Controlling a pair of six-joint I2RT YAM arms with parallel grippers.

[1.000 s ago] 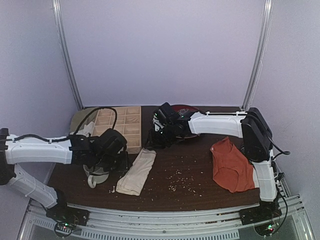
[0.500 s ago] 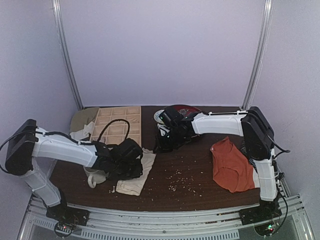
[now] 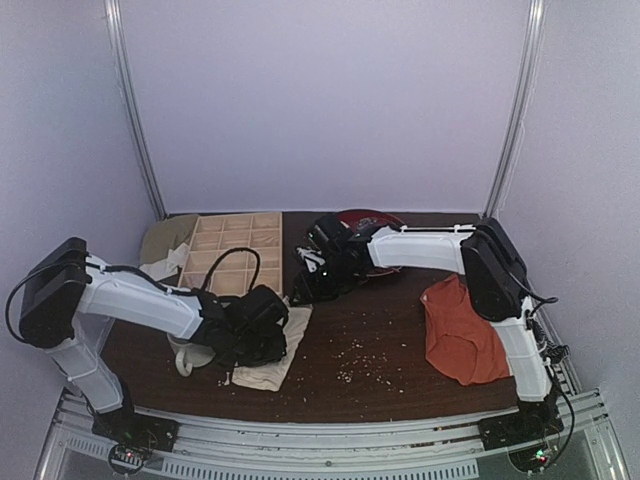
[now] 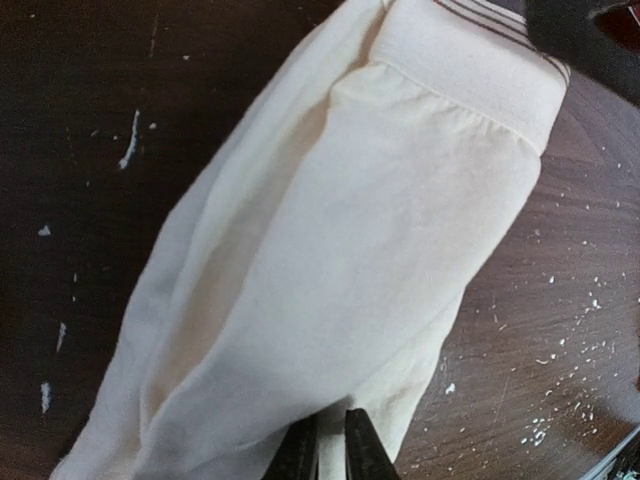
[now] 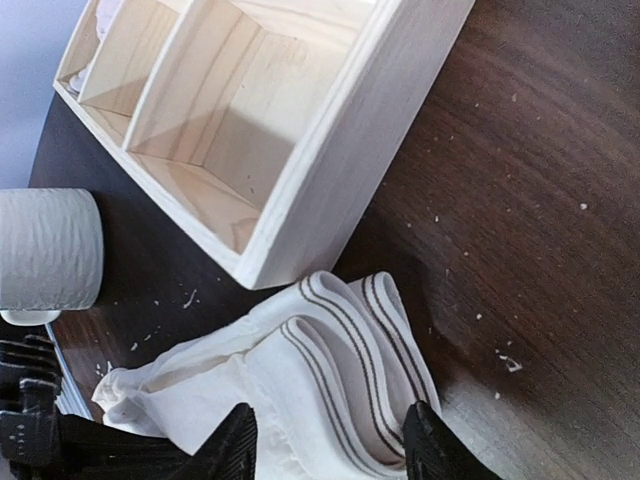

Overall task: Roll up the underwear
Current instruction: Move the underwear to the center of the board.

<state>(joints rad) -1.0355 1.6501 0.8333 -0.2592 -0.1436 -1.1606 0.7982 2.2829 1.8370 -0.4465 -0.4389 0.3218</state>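
**Top view.** The underwear, a cream garment, is laid flat as a long strip on the dark table, left of centre in the frame, with its waistband end toward the top. Its middle is covered by the left gripper. The right gripper is held over the waistband end, just below the lower right corner of a wooden compartment tray. A mug is seen just left of the underwear. An orange-red garment is spread at the right of the frame, well apart. Pale crumbs are scattered between the two garments.

**Left wrist view.** The frame is filled diagonally by the underwear, with the striped waistband at upper right. The left gripper is seen at the bottom edge. Its fingers are drawn almost together, and the folds of fabric converge on them as on a pinched hem.

**Right wrist view.** The right gripper is shown spread wide, one finger to either side of the folded waistband of the underwear. A corner of the tray lies just above the waistband.
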